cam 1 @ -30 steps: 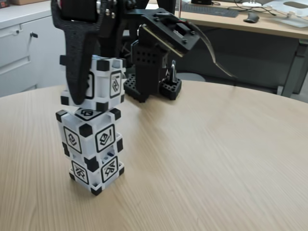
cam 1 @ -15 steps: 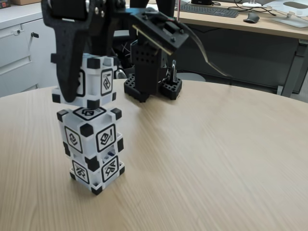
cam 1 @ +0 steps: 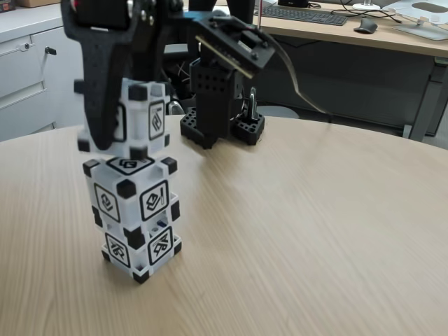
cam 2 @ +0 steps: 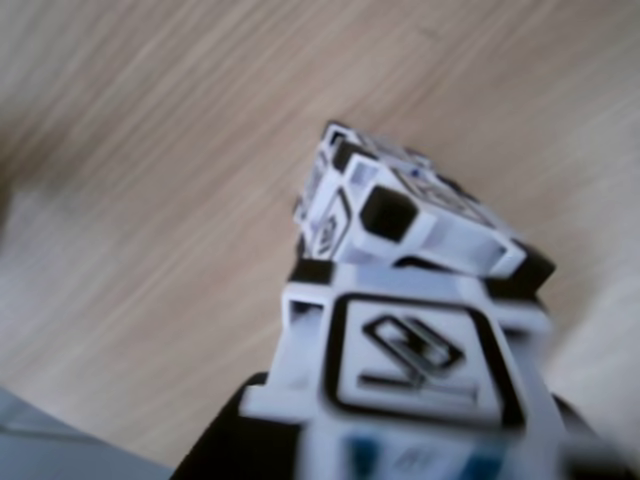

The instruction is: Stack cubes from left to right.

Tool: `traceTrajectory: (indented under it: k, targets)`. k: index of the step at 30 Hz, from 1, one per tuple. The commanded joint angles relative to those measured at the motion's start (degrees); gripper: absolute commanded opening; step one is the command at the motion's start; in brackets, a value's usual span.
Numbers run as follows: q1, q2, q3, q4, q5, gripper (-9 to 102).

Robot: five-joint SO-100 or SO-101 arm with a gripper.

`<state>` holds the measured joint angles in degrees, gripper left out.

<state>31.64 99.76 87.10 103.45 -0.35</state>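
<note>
Three white-grey cubes with black corners and framed glyphs stand at the left of the fixed view. The bottom cube (cam 1: 143, 248) rests on the table and the middle cube (cam 1: 133, 196) sits on it. My black gripper (cam 1: 115, 136) is half open around the top cube (cam 1: 140, 119), which is down at the middle cube's top face, slightly offset to the left. One black finger (cam 1: 101, 105) covers the top cube's left side. The other view looks down past the top cube (cam 2: 410, 380) onto the stack (cam 2: 400, 205) below; it is blurred.
The round wooden table (cam 1: 315, 231) spreads to the right and front of the stack. The arm's black base (cam 1: 220, 119) stands behind the cubes. A desk with a keyboard (cam 1: 304, 14) is in the background, and white cabinets (cam 1: 28, 70) are at the far left.
The gripper has shifted the held top cube leftwards. The lower two cubes have not moved.
</note>
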Motion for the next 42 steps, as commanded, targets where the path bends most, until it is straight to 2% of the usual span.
traceTrajectory:
  k: [1,7,13,22,29,33,35,39,42]
  targets:
    - [-0.44,2.72,-1.58,-0.53,-1.41,37]
    - [-0.53,2.72,-1.58,-0.53,-2.2,45]
    - [-1.41,2.9,-1.58,-0.53,-7.12,48]
    - [-8.44,1.93,-1.05,-0.53,-3.87,48]
    - [-18.63,1.76,-1.41,-0.44,-1.85,47]
    - [-24.7,1.76,-0.7,-0.09,-0.35,39]
    - [-27.07,1.76,-0.7,-0.09,0.62,31]
    - [-29.71,1.67,-0.53,0.0,3.69,6]
    - [-29.88,1.67,-0.35,0.26,8.09,4]
